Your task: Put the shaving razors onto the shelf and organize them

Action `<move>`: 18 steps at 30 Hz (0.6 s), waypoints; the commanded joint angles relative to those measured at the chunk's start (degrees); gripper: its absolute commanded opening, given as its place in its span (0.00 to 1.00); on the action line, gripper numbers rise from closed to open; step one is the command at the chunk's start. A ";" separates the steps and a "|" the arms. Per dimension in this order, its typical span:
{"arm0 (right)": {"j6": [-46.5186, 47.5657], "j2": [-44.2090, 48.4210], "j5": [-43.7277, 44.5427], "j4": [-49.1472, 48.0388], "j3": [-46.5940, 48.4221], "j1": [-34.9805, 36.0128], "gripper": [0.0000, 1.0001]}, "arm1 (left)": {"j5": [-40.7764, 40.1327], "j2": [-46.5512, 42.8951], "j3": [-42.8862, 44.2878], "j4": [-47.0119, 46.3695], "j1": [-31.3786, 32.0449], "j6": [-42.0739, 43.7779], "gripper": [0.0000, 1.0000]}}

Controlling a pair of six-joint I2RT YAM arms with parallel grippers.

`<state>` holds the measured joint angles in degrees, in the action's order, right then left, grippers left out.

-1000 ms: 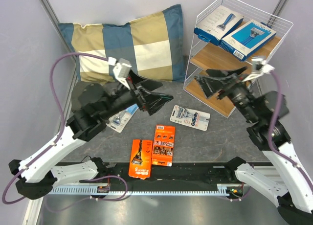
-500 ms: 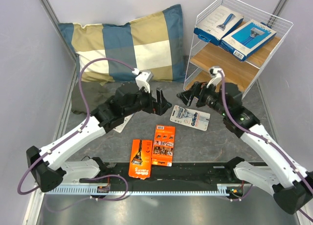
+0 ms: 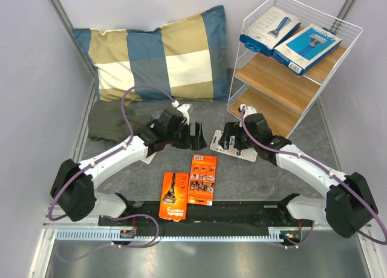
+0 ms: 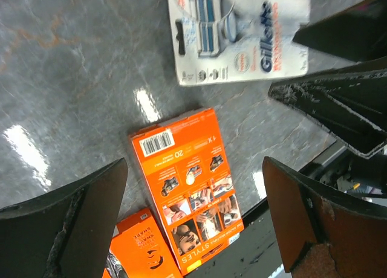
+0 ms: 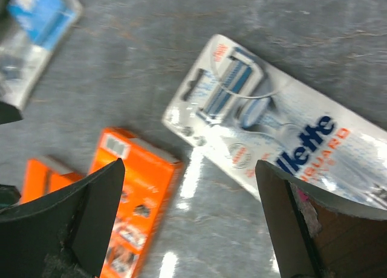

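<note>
Two blue razor boxes (image 3: 270, 27) (image 3: 305, 45) lie on the top board of the white wire shelf (image 3: 275, 112). A clear Gillette blister pack (image 3: 243, 151) lies flat on the table, partly under my right gripper (image 3: 228, 136). It also shows in the left wrist view (image 4: 236, 33) and the right wrist view (image 5: 272, 139). Two orange cards (image 3: 202, 179) (image 3: 173, 196) lie near the front edge. A second blister pack (image 5: 36, 24) lies further left. My left gripper (image 3: 195, 136) is open above the upper orange card (image 4: 184, 187). Both grippers are open and empty.
A blue-and-tan checked pillow (image 3: 157, 54) leans at the back left, with a dark cloth (image 3: 112, 118) in front of it. A black rail (image 3: 242, 211) runs along the near table edge. The two grippers hang close together, fingers almost facing.
Both arms have come down and inward from a raised pose. The right gripper came down from high up and now hangs low over the Gillette pack; the left one hangs over the orange card.
</note>
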<state>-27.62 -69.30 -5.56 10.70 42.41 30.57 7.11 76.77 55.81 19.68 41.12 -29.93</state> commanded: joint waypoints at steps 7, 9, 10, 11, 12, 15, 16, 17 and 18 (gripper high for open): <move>11.88 -8.12 33.05 -3.67 1.78 13.71 0.98 | 12.74 8.04 -3.08 -10.45 -5.52 -3.99 1.00; 12.23 -12.67 37.70 -1.56 3.63 15.22 0.98 | 15.19 9.44 -3.60 -11.41 -7.19 -4.25 1.00; 12.32 -14.10 38.77 -0.69 4.08 16.62 0.98 | 16.34 9.97 -3.60 -11.51 -7.98 -4.26 1.00; 12.41 -15.42 39.57 -0.42 4.43 17.24 0.98 | 18.09 11.02 -3.78 -11.77 -9.56 -4.26 1.00; 12.32 -17.52 41.66 -0.15 4.87 18.55 0.98 | 18.81 11.38 -4.04 -11.77 -10.44 -4.43 1.00; 11.18 -20.86 44.57 0.73 6.10 19.79 0.98 | 21.71 11.73 -5.53 -12.65 -14.39 -4.87 1.00; 10.31 -21.57 45.63 0.99 6.36 19.88 0.98 | 22.32 11.56 -5.89 -13.17 -15.28 -4.78 1.00; 10.21 -22.28 46.34 0.99 6.63 20.06 0.98 | 23.29 11.04 -6.24 -13.44 -16.76 -4.52 1.00; 10.21 -23.85 46.43 1.25 7.50 20.15 0.98 | 23.56 10.68 -6.76 -13.44 -17.47 -4.26 1.00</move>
<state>-16.82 -90.35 33.47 10.87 46.22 50.15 25.04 88.36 50.57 9.39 27.09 -32.86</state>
